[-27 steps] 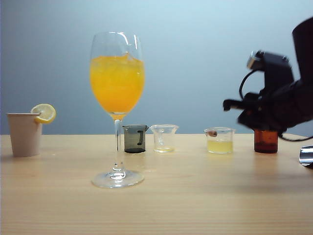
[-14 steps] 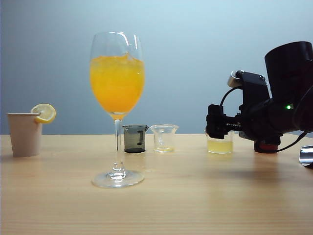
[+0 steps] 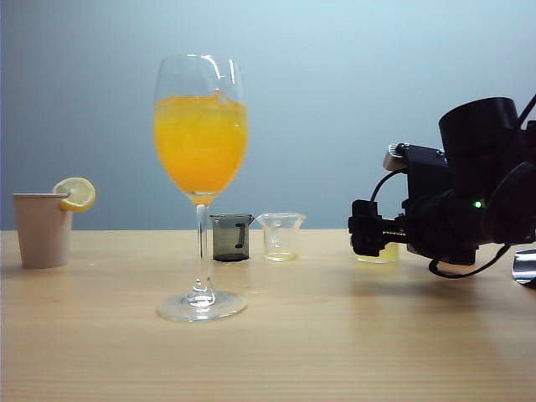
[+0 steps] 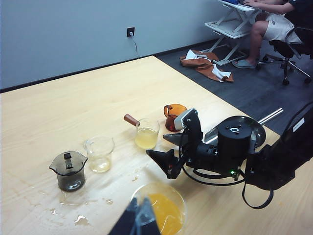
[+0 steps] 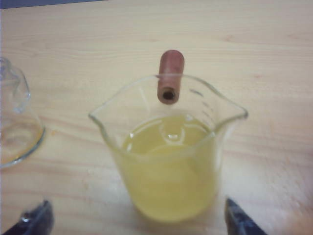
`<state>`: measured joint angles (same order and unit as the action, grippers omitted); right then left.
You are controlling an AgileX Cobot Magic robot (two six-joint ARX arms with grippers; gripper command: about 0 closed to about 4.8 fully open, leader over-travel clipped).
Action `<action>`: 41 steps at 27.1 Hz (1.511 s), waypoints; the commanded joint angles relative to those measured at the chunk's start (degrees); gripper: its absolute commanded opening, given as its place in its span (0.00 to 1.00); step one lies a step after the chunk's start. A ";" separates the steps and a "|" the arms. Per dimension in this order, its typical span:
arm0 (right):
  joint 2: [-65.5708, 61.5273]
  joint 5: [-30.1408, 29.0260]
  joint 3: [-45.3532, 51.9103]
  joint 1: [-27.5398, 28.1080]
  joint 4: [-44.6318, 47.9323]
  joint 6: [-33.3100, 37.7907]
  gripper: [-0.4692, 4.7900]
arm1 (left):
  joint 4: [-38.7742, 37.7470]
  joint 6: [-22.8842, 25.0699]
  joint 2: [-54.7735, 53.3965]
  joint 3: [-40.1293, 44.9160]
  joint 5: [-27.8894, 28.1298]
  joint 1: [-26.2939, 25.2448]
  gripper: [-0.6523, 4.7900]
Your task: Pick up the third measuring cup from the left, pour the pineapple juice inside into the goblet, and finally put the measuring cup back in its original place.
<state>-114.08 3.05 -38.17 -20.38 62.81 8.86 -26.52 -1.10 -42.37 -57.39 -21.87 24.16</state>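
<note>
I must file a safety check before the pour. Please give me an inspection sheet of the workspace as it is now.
Surface: wooden table, wet spots near the dark cup.
Job's things: third measuring cup upright, pineapple juice inside; goblet holds orange drink.
Clutter: clear cup, amber cup, paper cup with lemon.
Grippers: right gripper jaws open beside the cup; left gripper above the goblet, closed.
Cables: black cable on right arm.
Surroundings: seated person, cloth on floor.
</note>
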 commanded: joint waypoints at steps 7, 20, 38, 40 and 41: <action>-4.11 1.03 -6.12 0.07 0.00 -0.09 1.00 | 2.27 -0.02 0.13 -0.42 -0.46 -0.09 0.11; -6.40 0.70 -10.75 0.37 -3.74 -0.13 1.00 | 2.36 0.00 0.13 -0.42 -0.46 -0.09 0.11; -8.57 -4.66 -13.88 2.78 -4.70 -0.31 1.00 | 2.34 0.00 0.13 -0.42 -0.46 -0.09 0.11; -8.57 -4.70 -13.88 2.78 -4.72 -0.31 1.00 | 2.34 0.00 0.13 -0.42 -0.46 -0.09 0.11; -8.57 -4.70 -13.88 2.78 -4.74 -0.31 1.00 | 2.34 0.00 0.13 -0.42 -0.46 -0.09 0.11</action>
<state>-122.61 -1.34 -51.99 -17.56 58.13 8.25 -25.08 -1.10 -42.37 -57.39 -21.93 24.16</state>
